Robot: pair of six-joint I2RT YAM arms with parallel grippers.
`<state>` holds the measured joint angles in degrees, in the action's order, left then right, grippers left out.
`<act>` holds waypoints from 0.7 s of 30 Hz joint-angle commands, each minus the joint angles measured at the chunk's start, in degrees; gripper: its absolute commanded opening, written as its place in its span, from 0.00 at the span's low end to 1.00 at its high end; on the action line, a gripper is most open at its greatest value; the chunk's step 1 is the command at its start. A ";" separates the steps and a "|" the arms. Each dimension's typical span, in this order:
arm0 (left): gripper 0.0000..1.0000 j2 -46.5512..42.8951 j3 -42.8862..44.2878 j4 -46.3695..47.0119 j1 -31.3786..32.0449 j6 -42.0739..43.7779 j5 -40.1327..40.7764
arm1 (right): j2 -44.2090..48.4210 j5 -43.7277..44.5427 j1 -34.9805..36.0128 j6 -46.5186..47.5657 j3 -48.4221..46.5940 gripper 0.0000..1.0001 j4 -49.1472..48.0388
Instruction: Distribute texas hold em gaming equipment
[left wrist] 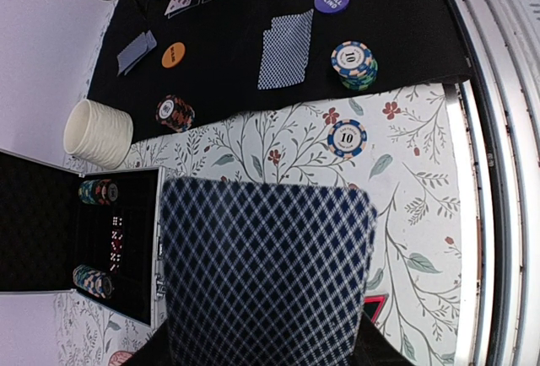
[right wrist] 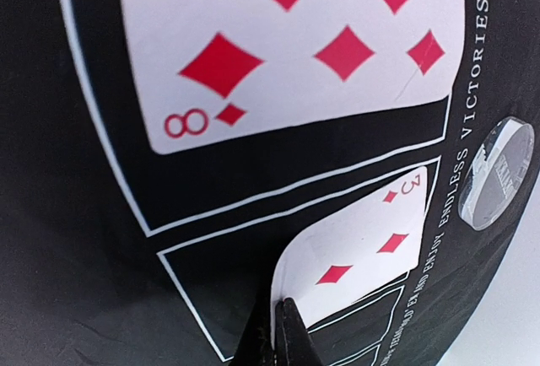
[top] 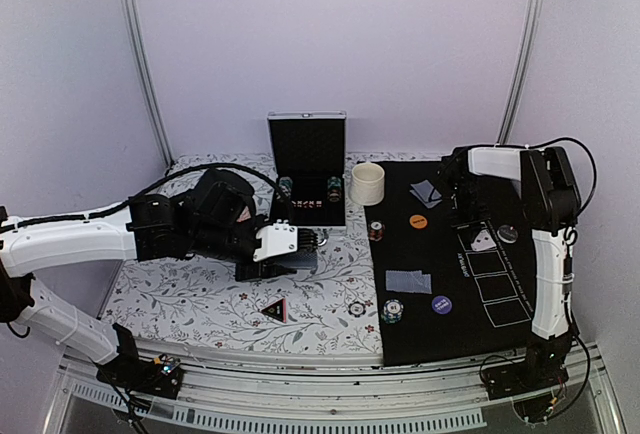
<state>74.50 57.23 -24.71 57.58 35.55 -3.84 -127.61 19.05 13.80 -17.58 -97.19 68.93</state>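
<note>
texas hold em gaming equipment: layout and grip state

legible markings: the purple round disc reads "small blind". the blue-and-white striped poker chips read "10": one stack on the black felt mat, one single chip on the floral tablecloth. print along the mat edge reads "endless victories". the red eight of diamonds card lies face up in a white-outlined box, and the red three of diamonds card lies in the next box. writing on the orange round disc and on the clear round button is too small to read.

containers: the open black aluminium case holds two striped chip stacks and a row of dotted dice. the contents of the cream ribbed cup are not visible.

grippers: the left gripper clamps a deck of blue lattice-backed playing cards. in the left wrist view this deck hides part of the fingers and most of the black red-edged triangle marker. the right gripper has its fingertips pressed together on the curled near edge of the three.
</note>
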 commanded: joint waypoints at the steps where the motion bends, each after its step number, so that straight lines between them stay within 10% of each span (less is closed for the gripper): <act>1: 0.46 -1.56 -0.46 0.89 0.41 0.48 -0.59 | -1.16 -4.38 -0.98 -1.38 -1.43 0.03 -2.63; 21: 0.46 -1.58 -0.63 0.80 0.42 0.58 -0.68 | 7.75 -18.22 1.62 2.25 -3.18 0.46 -8.97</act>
<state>74.48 57.21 -24.71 57.58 35.59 -3.86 -127.17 6.98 12.08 -17.67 -99.53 64.25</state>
